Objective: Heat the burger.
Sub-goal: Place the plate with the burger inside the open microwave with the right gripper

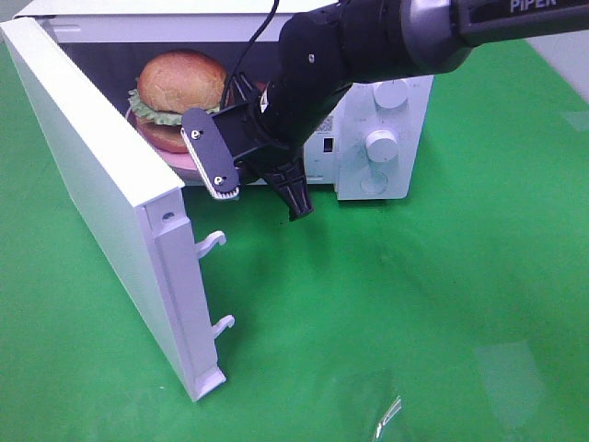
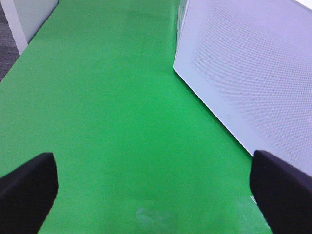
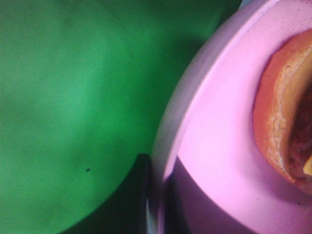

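The burger (image 1: 184, 87), with a golden bun and green lettuce, sits on a pink plate (image 1: 179, 164) in the mouth of the open white microwave (image 1: 386, 175). My right gripper (image 1: 221, 180) reaches in from the right to the plate's front rim. In the right wrist view a dark fingertip (image 3: 142, 195) is clamped at the edge of the plate (image 3: 219, 146), with the burger's bottom bun (image 3: 287, 126) close by. My left gripper (image 2: 153, 190) does not show in the high view. It hovers open over the green mat, with nothing between its fingers.
The microwave door (image 1: 92, 166) swings wide open toward the front left, with two latch hooks (image 1: 212, 241) on its edge. Its outer face (image 2: 253, 73) stands just right of my left gripper. Three knobs (image 1: 380, 143) are on the control panel. Green mat covers the table.
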You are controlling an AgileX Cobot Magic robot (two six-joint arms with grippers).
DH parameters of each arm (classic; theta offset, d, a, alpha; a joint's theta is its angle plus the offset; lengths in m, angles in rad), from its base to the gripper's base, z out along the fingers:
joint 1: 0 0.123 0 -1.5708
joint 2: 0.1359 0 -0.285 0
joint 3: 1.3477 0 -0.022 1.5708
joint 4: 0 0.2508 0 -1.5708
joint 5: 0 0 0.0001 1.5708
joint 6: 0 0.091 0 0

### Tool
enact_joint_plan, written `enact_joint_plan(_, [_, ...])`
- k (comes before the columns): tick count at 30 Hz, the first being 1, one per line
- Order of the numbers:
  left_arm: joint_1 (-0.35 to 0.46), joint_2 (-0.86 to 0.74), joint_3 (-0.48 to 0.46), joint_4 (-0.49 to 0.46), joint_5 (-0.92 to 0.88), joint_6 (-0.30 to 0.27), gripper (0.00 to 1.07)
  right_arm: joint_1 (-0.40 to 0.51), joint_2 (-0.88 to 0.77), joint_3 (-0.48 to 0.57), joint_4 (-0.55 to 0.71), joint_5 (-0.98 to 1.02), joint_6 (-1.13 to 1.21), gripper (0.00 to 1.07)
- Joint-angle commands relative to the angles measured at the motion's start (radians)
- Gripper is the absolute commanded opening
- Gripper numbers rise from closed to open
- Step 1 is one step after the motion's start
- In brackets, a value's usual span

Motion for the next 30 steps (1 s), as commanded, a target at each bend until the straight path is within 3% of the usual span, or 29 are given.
enact_joint_plan(1, [0.003,-0.016,-0.001,0.002,-0.017,0.003,1.01,-0.001,0.008,-0.041,-0.006,-0.050,0.013,0.02])
enact_joint_plan(18, [0.003,-0.016,-0.001,0.002,-0.017,0.003,1.01,-0.047,0.130,-0.229,-0.063,-0.006,0.115,0.04])
enact_joint_plan(30, [0.003,-0.015,-0.001,0.002,-0.017,0.003,1.01,-0.048,0.148,-0.238,-0.081,-0.024,0.114,0.07])
